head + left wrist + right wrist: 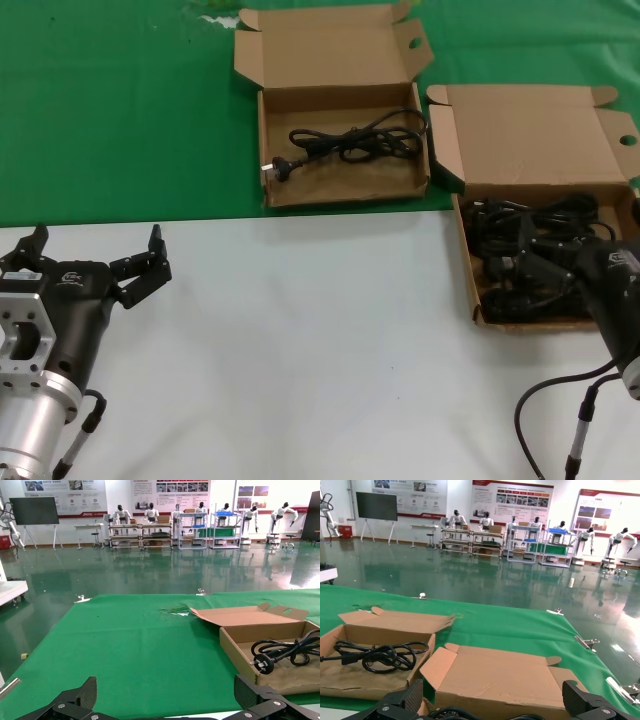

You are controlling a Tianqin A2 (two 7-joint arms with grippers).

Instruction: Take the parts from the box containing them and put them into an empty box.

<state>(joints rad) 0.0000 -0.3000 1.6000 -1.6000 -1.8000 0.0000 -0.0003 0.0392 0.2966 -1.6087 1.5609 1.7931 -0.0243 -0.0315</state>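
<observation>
Right gripper [515, 268] above the right box [476, 285], jaws wide over tangled power cords [530, 225]. Risk: lifting several cords together, then dropping some before the far box [268, 150] with one cord [350, 143]. Left gripper [95, 262] idle, jaws wide, over near-left tabletop [300, 350].

Table [300, 350] with 2 boxes [340, 150]

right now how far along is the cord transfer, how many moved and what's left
Done: one cord already lies in the squarer box, alone. In hand: the right gripper is open, above the wider box, over the pile of cords, nothing gripped yet. Left: that tangled pile; I can't count it. The left gripper sits open over the white table, idle.
</observation>
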